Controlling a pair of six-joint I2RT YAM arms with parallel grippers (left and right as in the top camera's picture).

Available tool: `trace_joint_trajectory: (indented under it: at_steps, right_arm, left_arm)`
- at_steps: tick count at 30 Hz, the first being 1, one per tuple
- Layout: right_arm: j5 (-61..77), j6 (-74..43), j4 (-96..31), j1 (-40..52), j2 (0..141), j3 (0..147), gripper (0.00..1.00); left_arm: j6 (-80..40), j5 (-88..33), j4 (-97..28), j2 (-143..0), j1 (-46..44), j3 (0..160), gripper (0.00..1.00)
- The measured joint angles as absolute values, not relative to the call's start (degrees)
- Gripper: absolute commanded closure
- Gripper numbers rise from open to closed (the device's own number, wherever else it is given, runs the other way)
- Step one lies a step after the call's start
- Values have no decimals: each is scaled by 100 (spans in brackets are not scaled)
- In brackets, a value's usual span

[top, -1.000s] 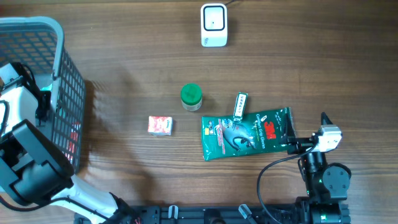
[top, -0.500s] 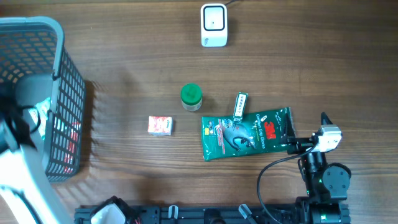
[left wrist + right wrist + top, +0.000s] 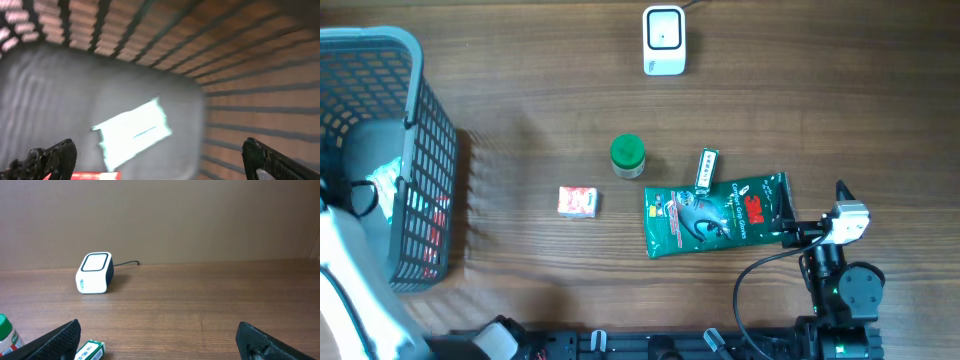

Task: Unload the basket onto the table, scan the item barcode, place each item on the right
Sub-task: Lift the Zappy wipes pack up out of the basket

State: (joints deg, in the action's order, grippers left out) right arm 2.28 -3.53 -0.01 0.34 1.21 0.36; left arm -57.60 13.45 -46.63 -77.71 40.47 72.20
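Surface: brown wood-grain table, with a plain tan wall behind it in the right wrist view.
Right gripper [image 3: 788, 234]: near right; its two fingers stand wide apart with nothing between them. Seen from overhead it lies at the right edge of the pouch; whether it touches cannot be told.
Green pouch [image 3: 712, 215]: one, lying flat just right of centre. It carries a red "3M" logo and a glove picture; the white print reads "Comfort Grip Gloves".
Orange-and-white box [image 3: 578, 202]: one, left of the pouch and well apart from it; its print is illegible.
Slim green-and-white box [image 3: 707, 168]: one, just beyond the pouch's far edge; its lettering is unreadable.
Green-lidded jar [image 3: 627, 156]: one, upright, left of the slim box.
Grey mesh basket [image 3: 423, 110]: one, at the left edge.
Left gripper [image 3: 160, 160]: up above the basket, fingers spread apart and empty.
Basket contents: one blurred white-and-teal packet [image 3: 132, 131] and a red strip [image 3: 95, 175] on the floor.
Barcode scanner [image 3: 664, 40]: one, white, with a dark cable, far centre, well apart from all four table items.
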Motion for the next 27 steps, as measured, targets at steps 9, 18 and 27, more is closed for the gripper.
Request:
trace_joint_trajectory:
  at_steps: [9, 18, 27]
  right_arm:
    - [228, -353, -1, 34, 121, 36, 0]
    - [228, -353, -3, 34, 121, 36, 0]
    - [228, -353, -1, 34, 121, 36, 0]
  left_arm:
    - [-5988, 794, -4967, -9889, 4163, 7216, 0]
    - [-6517, 585, -4971, -10431, 4163, 7214, 0]
    - [-6768, 543, -3889, -10573, 4049, 6949, 96]
